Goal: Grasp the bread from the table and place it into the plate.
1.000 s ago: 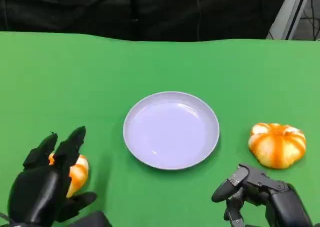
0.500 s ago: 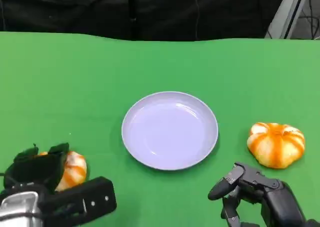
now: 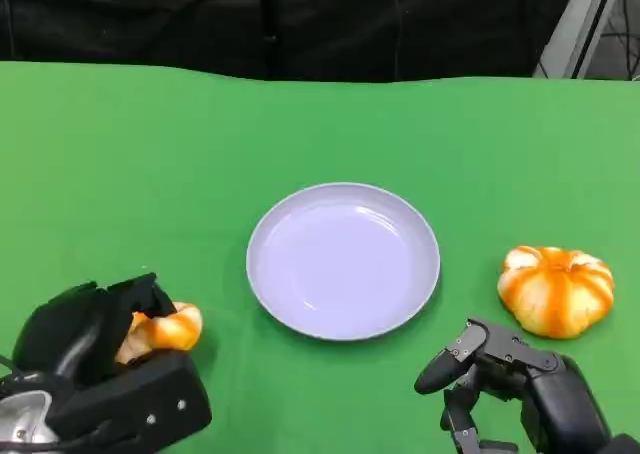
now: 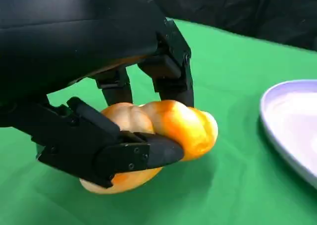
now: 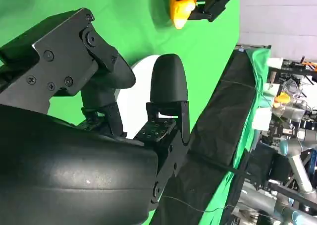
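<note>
An orange-and-white bread (image 3: 168, 330) lies at the table's near left, and my left hand (image 3: 85, 339) grips it. In the left wrist view my fingers (image 4: 168, 76) wrap over the bread (image 4: 173, 128) and the thumb presses its side. I cannot tell whether it still touches the cloth. The pale lilac plate (image 3: 343, 264) sits empty at the table's middle, to the right of the bread; its edge (image 4: 292, 121) shows in the left wrist view. My right hand (image 3: 510, 374) hovers at the near right, fingers apart, holding nothing.
A second orange-and-white bun (image 3: 555, 289) sits right of the plate, just beyond my right hand. Green cloth (image 3: 150, 164) covers the table, and a black curtain (image 3: 300, 24) hangs behind its far edge.
My left hand came down over the bread and closed its fingers around it. The bread now juts out to the right of the hand. The right hand has barely moved.
</note>
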